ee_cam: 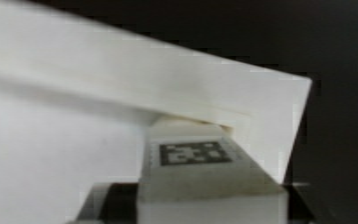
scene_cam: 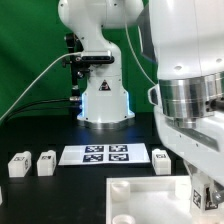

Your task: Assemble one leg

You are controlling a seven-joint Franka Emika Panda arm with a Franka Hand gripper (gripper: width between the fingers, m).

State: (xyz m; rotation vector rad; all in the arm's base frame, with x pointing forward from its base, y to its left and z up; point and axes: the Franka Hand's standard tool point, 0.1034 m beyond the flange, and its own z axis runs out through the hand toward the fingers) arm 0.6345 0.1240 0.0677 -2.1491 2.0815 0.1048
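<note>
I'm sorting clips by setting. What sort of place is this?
Likely a robotics lab: green backdrop, a black table with the marker board, and tagged white legs laid out.

A white tagged leg (ee_cam: 197, 165) stands against the white tray-like piece (ee_cam: 140, 85).

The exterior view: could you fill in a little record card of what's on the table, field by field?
Table: black
Loose legs: two small white blocks at the exterior view's left, another at its right
Marker board: flat, between them
Tabletop piece: large white piece in front
Held leg: tagged white block against that piece
Gripper: mostly hidden; closed on the held leg
</note>
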